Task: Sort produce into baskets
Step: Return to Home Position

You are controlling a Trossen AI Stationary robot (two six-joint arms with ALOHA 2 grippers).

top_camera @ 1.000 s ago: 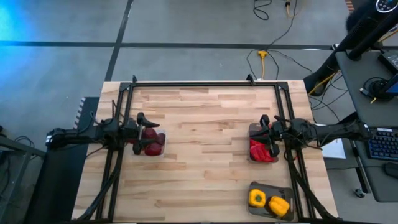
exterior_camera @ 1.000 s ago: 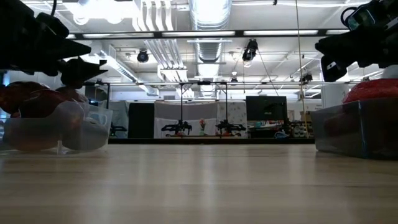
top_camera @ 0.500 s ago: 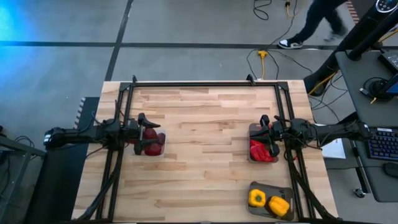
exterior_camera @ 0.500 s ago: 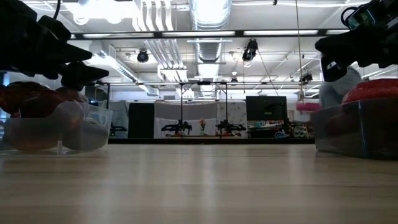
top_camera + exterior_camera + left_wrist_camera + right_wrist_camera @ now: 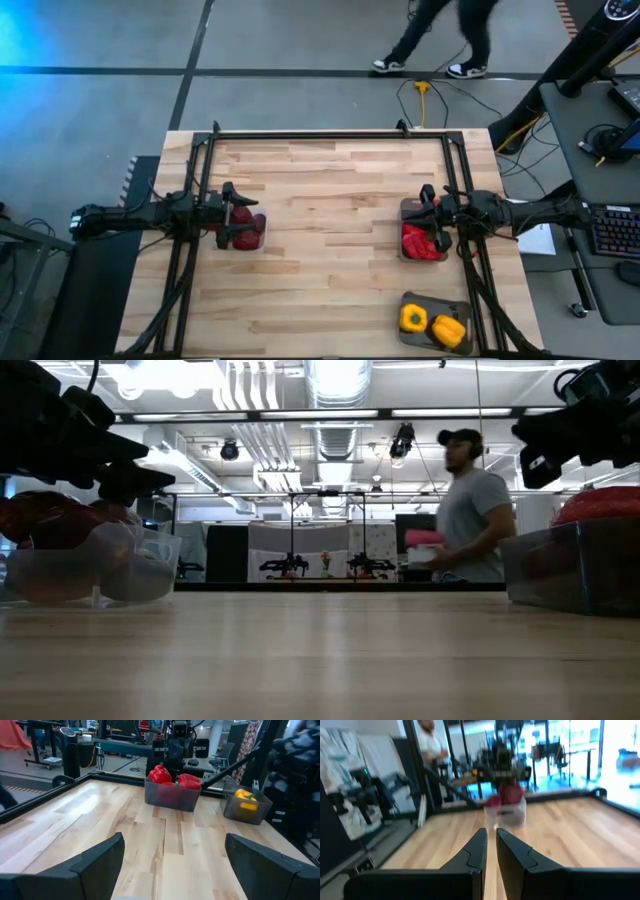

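A clear basket (image 5: 247, 233) at the table's left holds dark maroon produce (image 5: 45, 520). A second basket (image 5: 420, 240) at the right holds bright red produce (image 5: 172, 777). A dark grey basket (image 5: 435, 325) at the near right holds two yellow pieces (image 5: 245, 795). My left gripper (image 5: 232, 203) hovers open and empty above the far left corner of the maroon basket; its fingers stand wide apart in the left wrist view (image 5: 170, 865). My right gripper (image 5: 426, 205) hovers above the far end of the red basket, shut and empty (image 5: 491, 840).
A black frame (image 5: 330, 134) runs along the table's far edge and down both sides. The middle of the wooden table (image 5: 330, 230) lies between the baskets. A person (image 5: 470, 510) carrying something pink walks on the floor beyond the far edge.
Both arms and all the produce have kept still. A person has walked into view on the floor beyond the table's far edge.
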